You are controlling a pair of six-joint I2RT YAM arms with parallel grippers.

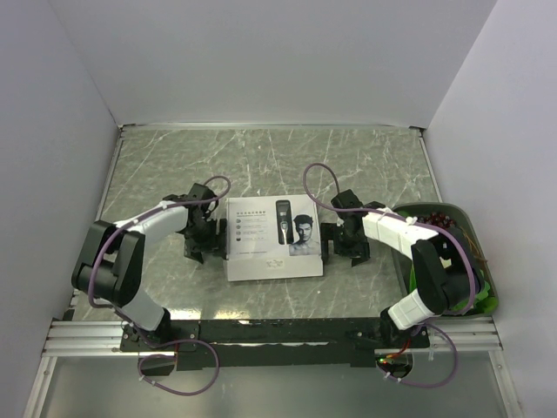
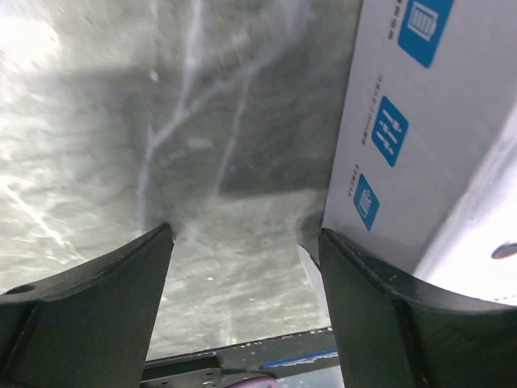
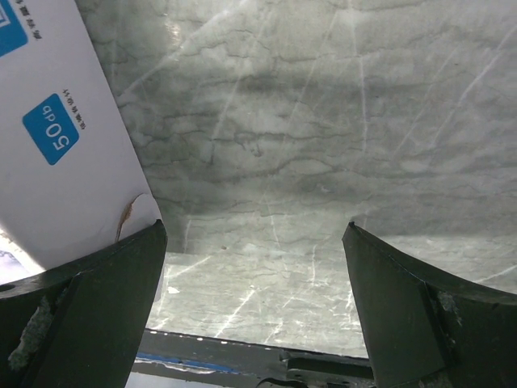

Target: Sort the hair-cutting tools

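The overhead camera looks steeply down from behind the near edge and takes in the whole marbled table [image 1: 261, 157]. Both wrist cameras sit low, close to that tabletop. Each catches one side of the white box [image 1: 252, 261], which the overhead view shows whole.

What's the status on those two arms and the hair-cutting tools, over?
Left pincer open, beside white box, on its left. Right pincer open, on its right. No hair-cutting tools in sight, only the box.
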